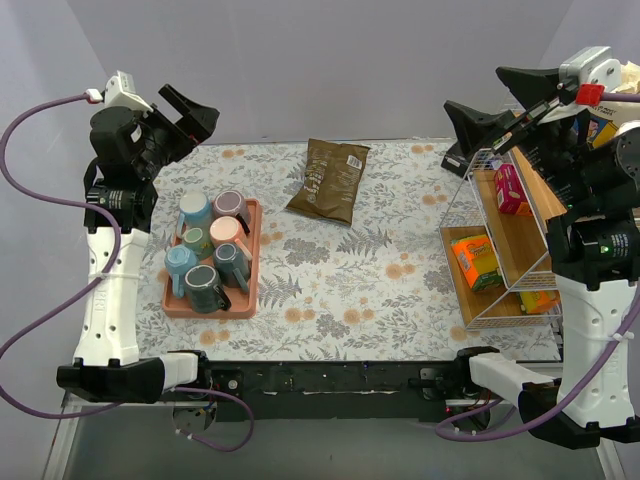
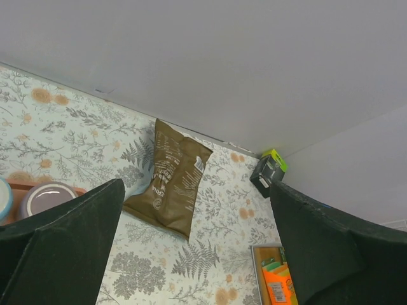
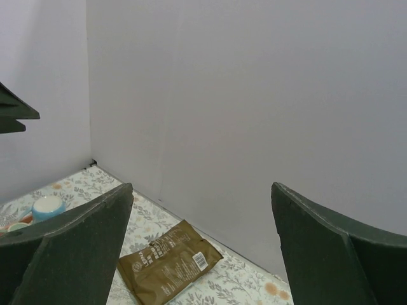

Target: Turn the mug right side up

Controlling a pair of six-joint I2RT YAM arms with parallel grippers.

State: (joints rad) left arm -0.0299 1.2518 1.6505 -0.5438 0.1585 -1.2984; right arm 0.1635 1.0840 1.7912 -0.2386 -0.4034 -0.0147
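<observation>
Several mugs stand close together in a salmon tray [image 1: 251, 262] at the table's left. They include a light blue mug [image 1: 194, 210], a mauve mug [image 1: 231, 205], a peach mug [image 1: 226, 232] and a dark mug [image 1: 205, 286]. I cannot tell from here which of them are upside down. The mauve mug [image 2: 44, 198] shows at the left edge of the left wrist view. My left gripper [image 1: 198, 120] is open and empty, raised high behind the tray. My right gripper [image 1: 472, 88] is open and empty, raised high at the far right. Both are far from the mugs.
A brown snack bag [image 1: 330, 178] lies at the back middle of the table; it also shows in both wrist views [image 2: 172, 178] [image 3: 166, 264]. A wire rack [image 1: 470, 215] holding colourful packets stands at the right. A small black box [image 2: 268, 171] sits behind the rack.
</observation>
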